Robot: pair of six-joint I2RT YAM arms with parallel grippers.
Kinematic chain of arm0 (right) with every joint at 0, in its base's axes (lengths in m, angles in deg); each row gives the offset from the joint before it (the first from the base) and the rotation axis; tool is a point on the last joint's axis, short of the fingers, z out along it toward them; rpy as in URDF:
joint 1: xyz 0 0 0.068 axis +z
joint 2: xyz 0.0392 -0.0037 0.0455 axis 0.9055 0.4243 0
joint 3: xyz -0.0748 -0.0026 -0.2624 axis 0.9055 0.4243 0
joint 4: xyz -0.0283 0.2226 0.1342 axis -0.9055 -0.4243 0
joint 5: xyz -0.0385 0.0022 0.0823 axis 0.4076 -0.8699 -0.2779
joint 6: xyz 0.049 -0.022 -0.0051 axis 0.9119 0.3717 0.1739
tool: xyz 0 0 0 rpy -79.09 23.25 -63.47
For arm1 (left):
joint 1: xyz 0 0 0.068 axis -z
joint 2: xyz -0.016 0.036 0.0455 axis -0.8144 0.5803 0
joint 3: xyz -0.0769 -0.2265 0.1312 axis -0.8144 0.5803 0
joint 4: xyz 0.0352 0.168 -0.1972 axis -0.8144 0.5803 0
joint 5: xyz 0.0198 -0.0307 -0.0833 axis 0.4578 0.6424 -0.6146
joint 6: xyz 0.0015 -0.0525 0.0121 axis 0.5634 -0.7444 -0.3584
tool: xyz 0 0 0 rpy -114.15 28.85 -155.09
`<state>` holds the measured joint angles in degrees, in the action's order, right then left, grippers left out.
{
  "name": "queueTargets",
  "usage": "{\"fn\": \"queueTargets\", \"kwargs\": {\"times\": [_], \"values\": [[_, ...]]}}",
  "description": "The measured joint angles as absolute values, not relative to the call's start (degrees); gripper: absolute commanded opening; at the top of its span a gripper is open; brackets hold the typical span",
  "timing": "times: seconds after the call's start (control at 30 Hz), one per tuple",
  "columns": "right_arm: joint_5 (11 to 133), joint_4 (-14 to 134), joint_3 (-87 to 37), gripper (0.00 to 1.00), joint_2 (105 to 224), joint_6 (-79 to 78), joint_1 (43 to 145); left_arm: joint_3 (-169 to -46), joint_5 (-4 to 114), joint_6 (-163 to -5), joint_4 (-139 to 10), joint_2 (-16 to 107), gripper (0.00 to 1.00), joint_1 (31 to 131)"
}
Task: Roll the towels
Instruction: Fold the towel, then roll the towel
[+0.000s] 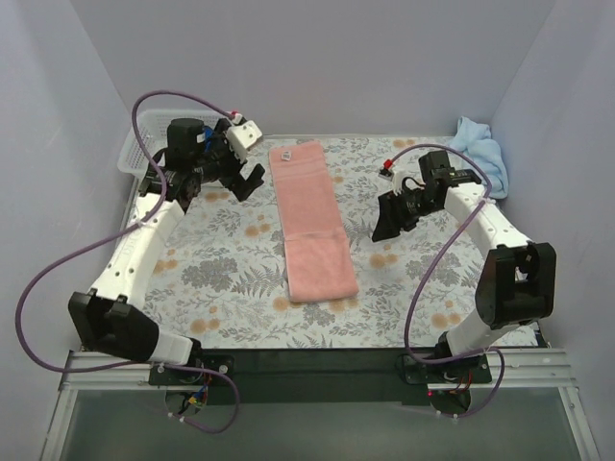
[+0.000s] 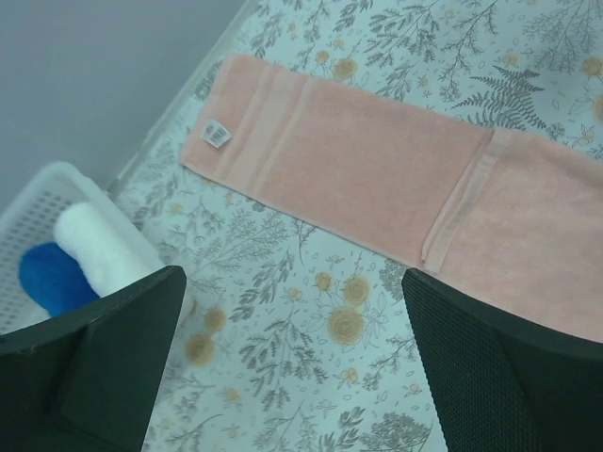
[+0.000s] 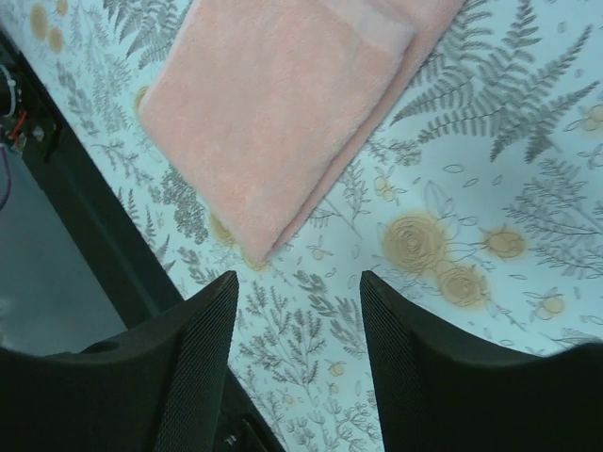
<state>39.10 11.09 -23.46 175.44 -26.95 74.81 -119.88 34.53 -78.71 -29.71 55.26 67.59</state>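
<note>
The salmon-pink towel [image 1: 309, 219] lies flat as a long folded strip down the middle of the floral table, its small white tag [image 2: 216, 133] at the far end. It also shows in the left wrist view [image 2: 377, 165] and the right wrist view [image 3: 273, 104]. The light sky-blue towel [image 1: 480, 150] sits bunched at the far right corner. My left gripper [image 1: 245, 180] hovers open and empty left of the pink towel's far end. My right gripper [image 1: 386, 223] hovers half open and empty right of the towel's middle.
A white basket [image 1: 132, 154] stands at the far left; in the left wrist view it holds a white roll [image 2: 102, 247] and a dark royal-blue roll [image 2: 52, 278]. The table's dark near edge [image 3: 85, 235] shows in the right wrist view. Grey walls enclose the table.
</note>
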Motion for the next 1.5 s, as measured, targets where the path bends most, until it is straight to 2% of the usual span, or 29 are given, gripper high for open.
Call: {"fn": "queueTargets", "kwargs": {"times": [0.03,0.13,0.33,0.53,0.73,0.83,0.9,0.93,1.0,1.03,1.17,1.23,1.37,1.5], "values": [[38.86,11.20,-22.82,0.51,174.94,-26.84,75.11,-118.83,34.95,-77.01,-29.21,52.48,0.89,68.09],[36.98,11.27,-19.74,0.49,173.78,-25.79,76.53,-117.04,35.62,-72.20,-26.74,48.09,0.88,70.12],[34.56,14.85,-9.10,0.44,175.24,-23.45,83.27,-113.65,37.83,-65.62,-20.07,47.10,0.91,71.26],[34.27,20.56,-4.75,0.38,180.58,-21.07,86.09,-111.38,38.62,-62.01,-16.55,44.20,0.91,71.15],[33.18,26.50,-2.15,0.21,185.43,-18.16,88.88,-105.04,38.27,-56.72,-16.31,39.37,0.83,71.43],[32.17,28.56,-2.26,0.01,187.97,-17.51,92.05,-100.98,36.94,-53.53,-16.18,38.23,0.81,72.09],[31.04,29.06,-2.23,0.03,189.17,-16.89,93.65,-98.40,35.60,-51.74,-16.16,38.14,0.77,73.18],[30.51,29.04,-2.23,0.07,189.50,-16.74,94.24,-96.93,35.08,-51.04,-16.51,38.10,0.76,74.14],[29.75,28.73,-2.23,0.33,189.58,-16.98,95.00,-93.83,34.97,-50.74,-17.97,37.99,0.75,77.25],[29.66,28.16,-2.26,0.41,189.54,-17.44,95.16,-92.17,34.95,-50.80,-18.89,37.99,0.75,79.35],[29.00,21.43,-3.37,0.49,187.97,-22.21,94.39,-86.33,36.67,-52.24,-22.72,38.16,0.73,88.96],[30.23,18.02,-4.07,0.49,186.02,-25.00,92.16,-84.93,37.83,-52.86,-24.16,38.25,0.70,93.73],[32.98,13.74,-8.73,0.38,180.62,-27.71,87.22,-82.79,40.39,-53.91,-27.94,38.05,0.62,101.53],[33.03,14.29,-18.06,0.27,181.01,-26.34,88.23,-78.51,45.04,-55.17,-31.46,38.29,0.54,109.55]]}}
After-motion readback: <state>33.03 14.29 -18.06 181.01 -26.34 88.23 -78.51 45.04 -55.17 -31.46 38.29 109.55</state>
